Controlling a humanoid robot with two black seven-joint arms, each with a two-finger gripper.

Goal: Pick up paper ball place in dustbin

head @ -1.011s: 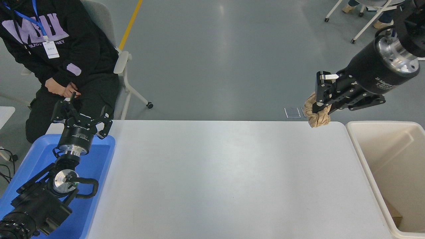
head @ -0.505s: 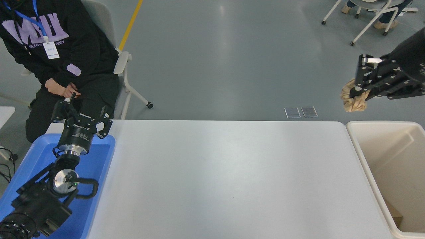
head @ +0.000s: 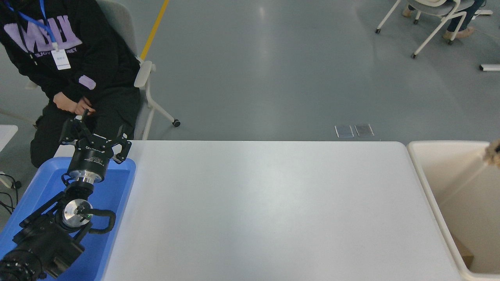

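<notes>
Only a small tan edge of the paper ball shows, at the picture's right border, over the far part of the cream-beige dustbin. The dustbin stands just past the table's right end. My right arm and gripper are out of view, so I cannot tell whether the ball is held. My left gripper is parked at the lower left above the blue tray, with its fingers spread open and empty.
A person in a black hoodie sits at the far left, hands just behind my left gripper. The white table lies between tray and dustbin. A brown scrap lies low in the dustbin. Chairs stand far off.
My right gripper carried the paper ball rightward from the table's far right corner and out of the picture; only the ball's edge shows now, over the dustbin. The left arm has not moved.
</notes>
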